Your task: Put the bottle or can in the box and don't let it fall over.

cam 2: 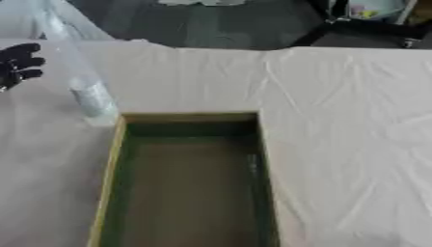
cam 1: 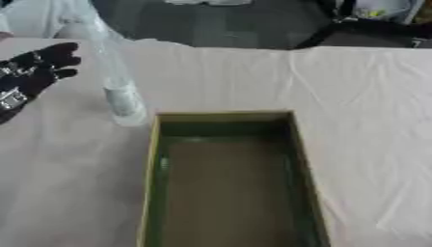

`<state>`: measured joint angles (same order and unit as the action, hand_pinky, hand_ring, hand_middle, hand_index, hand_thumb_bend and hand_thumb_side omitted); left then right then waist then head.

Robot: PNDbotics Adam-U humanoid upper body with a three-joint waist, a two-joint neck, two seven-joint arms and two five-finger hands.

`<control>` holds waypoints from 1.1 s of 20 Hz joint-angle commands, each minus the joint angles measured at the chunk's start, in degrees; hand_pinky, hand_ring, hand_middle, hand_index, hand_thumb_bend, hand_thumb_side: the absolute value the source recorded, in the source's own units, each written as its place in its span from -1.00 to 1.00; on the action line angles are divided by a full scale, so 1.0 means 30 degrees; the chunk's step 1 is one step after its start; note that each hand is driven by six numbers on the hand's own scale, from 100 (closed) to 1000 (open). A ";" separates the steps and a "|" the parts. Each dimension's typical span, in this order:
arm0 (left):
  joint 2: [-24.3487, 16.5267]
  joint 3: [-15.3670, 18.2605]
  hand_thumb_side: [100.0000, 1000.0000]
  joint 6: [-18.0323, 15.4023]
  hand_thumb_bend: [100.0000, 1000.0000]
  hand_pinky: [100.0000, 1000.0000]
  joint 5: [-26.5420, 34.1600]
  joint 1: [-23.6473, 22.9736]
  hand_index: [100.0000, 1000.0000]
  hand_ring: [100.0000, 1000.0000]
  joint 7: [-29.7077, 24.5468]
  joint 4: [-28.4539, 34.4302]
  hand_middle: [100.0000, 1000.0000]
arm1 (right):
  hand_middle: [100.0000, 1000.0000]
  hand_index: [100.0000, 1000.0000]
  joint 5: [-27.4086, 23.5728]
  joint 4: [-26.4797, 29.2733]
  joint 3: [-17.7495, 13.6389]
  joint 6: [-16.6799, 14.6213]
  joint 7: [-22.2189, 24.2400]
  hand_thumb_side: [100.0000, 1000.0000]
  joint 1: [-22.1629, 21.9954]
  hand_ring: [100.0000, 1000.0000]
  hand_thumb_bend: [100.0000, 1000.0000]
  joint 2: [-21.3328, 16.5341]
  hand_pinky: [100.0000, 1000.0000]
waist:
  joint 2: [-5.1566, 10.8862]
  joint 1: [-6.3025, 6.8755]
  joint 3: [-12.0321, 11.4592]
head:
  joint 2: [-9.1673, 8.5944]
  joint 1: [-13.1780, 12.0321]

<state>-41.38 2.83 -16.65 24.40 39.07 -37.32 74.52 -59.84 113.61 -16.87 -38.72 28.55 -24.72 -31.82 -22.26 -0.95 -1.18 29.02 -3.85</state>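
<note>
Left hand (cam 1: 33, 72): released, fingers relaxed, just beside tall clear plastic bottle (cam 1: 118, 91).
Box (cam 1: 152, 164): green, open-topped.

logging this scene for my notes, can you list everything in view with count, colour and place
clear plastic bottle: one, transparent, upright on the cloth just beyond the box's far left corner, outside it
green open-topped rectangular box: one, dark green inside with a yellowish rim, centre foreground, nothing in it
cream wrinkled tablecloth: one, covers the table
dark floor: beyond the far edge
left robot hand: one, black with silver, left edge, fingers relaxed, beside the bottle, apart from it
</note>
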 commanded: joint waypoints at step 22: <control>-0.0621 -0.0024 0.15 -0.0126 -0.37 1.00 -0.1702 0.1280 0.82 1.00 0.0856 -0.0385 1.00 | 0.67 0.87 0.0977 0.0327 0.0370 -0.2715 0.2512 0.03 0.0594 0.50 -1.00 0.0113 0.91 | -0.0316 0.0050 0.0371 | -0.0660 -0.0324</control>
<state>-41.34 2.34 -16.62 19.52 41.94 -34.62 73.06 -57.25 113.61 -15.46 -39.04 28.23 -22.74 -30.95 -24.06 -0.88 -0.07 27.95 -4.60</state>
